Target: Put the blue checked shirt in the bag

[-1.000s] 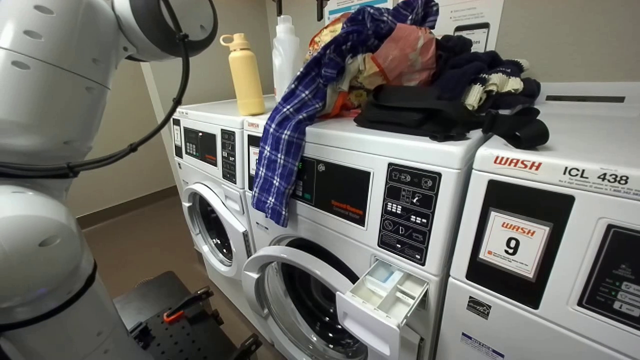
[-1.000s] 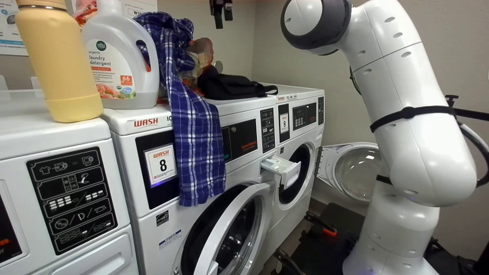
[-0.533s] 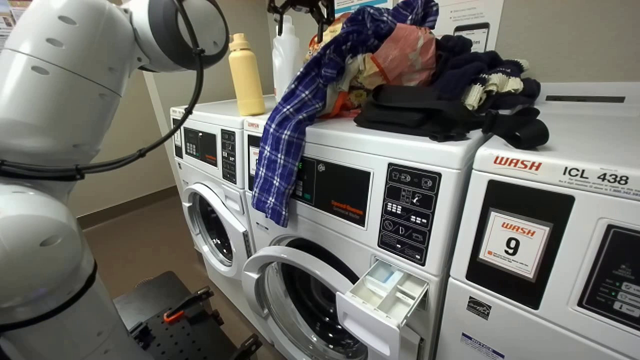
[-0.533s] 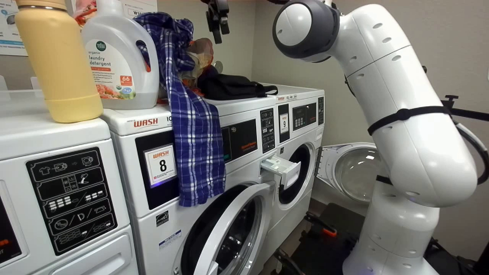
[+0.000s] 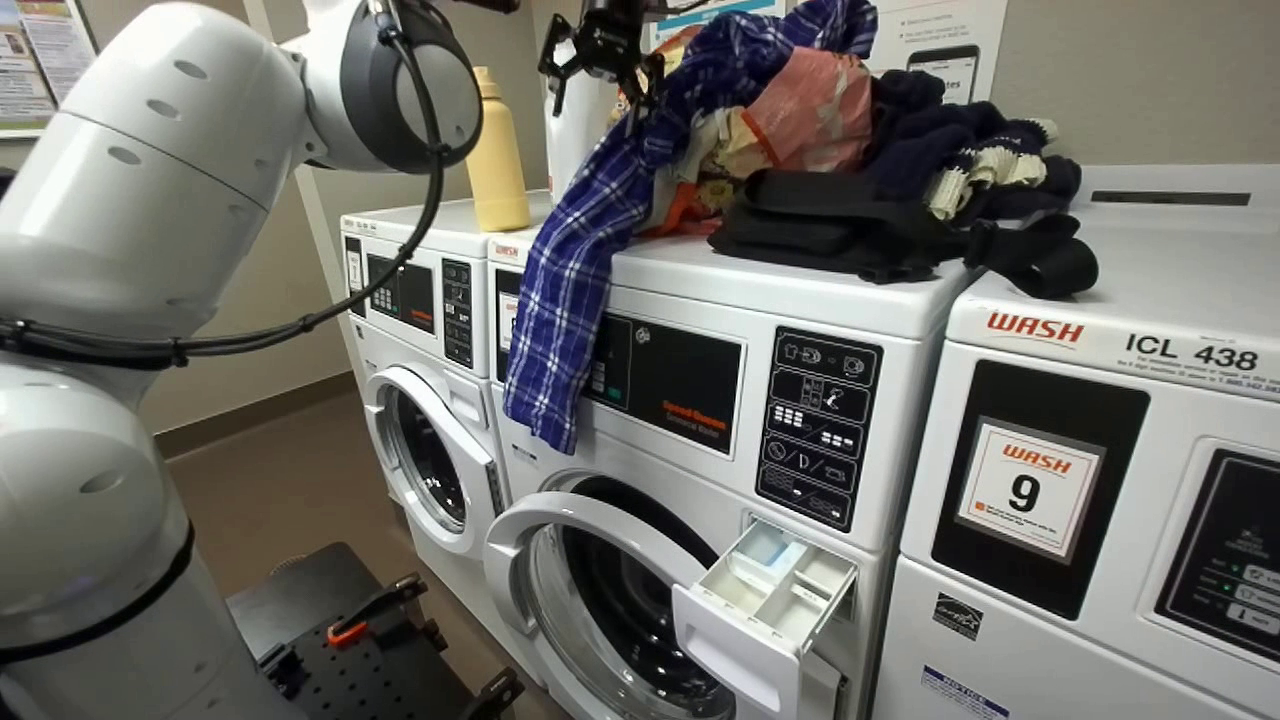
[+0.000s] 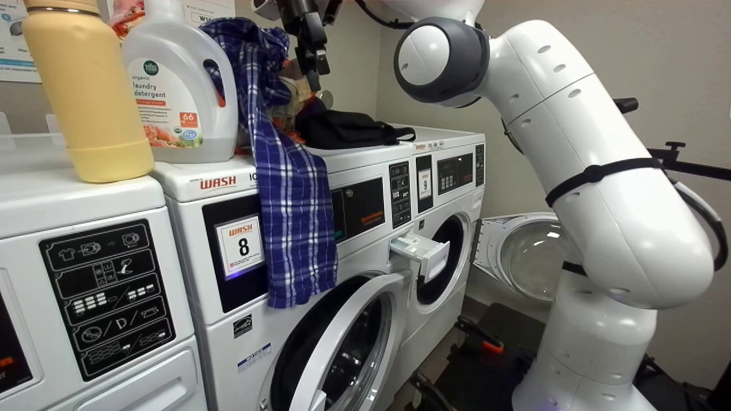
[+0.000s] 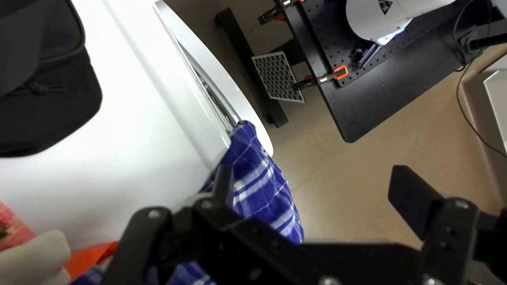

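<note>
Jaws of the gripper (image 5: 596, 112) spread wide, holding nothing; wrist view shows floor (image 7: 336, 178) through the gap. Fingertip overlaps cloth in an exterior view; touching or not, cannot tell.

Blue checked shirt (image 6: 297, 217) lies across the washer top (image 7: 130, 118): upper part slung over a reddish patterned heap (image 5: 815, 110) towards the back edge, lower end hanging past the front edge, near the corner by the detergent bottle (image 6: 165, 108).

Handling, my guess: light, soft, limp, not slippery, hard to damage. Will crumple if pushed. Best hold likely the bunched ridge where it comes off the heap, inboard of the front edge; pinch a thick fold. Gripping the hem would probably leave most trailing, perhaps snagging the open washer door (image 6: 330, 342) below.
</note>
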You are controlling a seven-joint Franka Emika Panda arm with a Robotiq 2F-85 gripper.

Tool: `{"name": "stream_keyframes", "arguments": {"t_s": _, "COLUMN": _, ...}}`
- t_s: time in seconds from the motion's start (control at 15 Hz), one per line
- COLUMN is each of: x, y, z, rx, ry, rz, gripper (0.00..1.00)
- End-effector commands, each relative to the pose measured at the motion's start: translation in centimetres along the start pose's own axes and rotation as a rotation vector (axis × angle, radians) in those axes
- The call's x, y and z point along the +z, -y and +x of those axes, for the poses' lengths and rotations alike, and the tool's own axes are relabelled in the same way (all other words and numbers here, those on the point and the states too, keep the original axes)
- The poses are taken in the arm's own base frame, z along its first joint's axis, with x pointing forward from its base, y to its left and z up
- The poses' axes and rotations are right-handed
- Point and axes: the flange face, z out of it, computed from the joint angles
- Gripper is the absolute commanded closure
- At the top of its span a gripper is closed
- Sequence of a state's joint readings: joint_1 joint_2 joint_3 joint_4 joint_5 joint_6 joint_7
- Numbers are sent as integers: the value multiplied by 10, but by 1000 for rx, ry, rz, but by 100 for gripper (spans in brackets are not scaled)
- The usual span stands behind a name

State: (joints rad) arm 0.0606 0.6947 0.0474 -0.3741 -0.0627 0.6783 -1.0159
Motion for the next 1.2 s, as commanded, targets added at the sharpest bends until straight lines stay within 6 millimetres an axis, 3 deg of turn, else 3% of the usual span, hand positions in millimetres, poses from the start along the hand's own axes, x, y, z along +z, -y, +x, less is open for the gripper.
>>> {"name": "stream_keyframes", "arguments": {"t_s": 0.0, "x": 11, "y": -7, "z": 18, "rx": 33, "ry": -47, "rz": 51, "gripper": 0}}
{"name": "stream_keyframes", "arguments": {"t_s": 0.4, "x": 39, "y": -36, "z": 50, "rx": 105, "ry": -73, "rz": 88, "gripper": 0}}
{"name": "stream_keyframes", "arguments": {"t_s": 0.93, "x": 53, "y": -102, "z": 81, "rx": 175, "ry": -301, "rz": -23, "gripper": 0}}
{"name": "stream_keyframes", "arguments": {"t_s": 1.0, "x": 54, "y": -108, "z": 82, "rx": 177, "ry": -315, "rz": -37, "gripper": 25}}
{"name": "stream_keyframes", "arguments": {"t_s": 1.07, "x": 55, "y": -112, "z": 83, "rx": 178, "ry": -325, "rz": -48, "gripper": 26}}
{"name": "stream_keyframes", "arguments": {"t_s": 1.13, "x": 56, "y": -115, "z": 83, "rx": 182, "ry": -338, "rz": -52, "gripper": 34}}
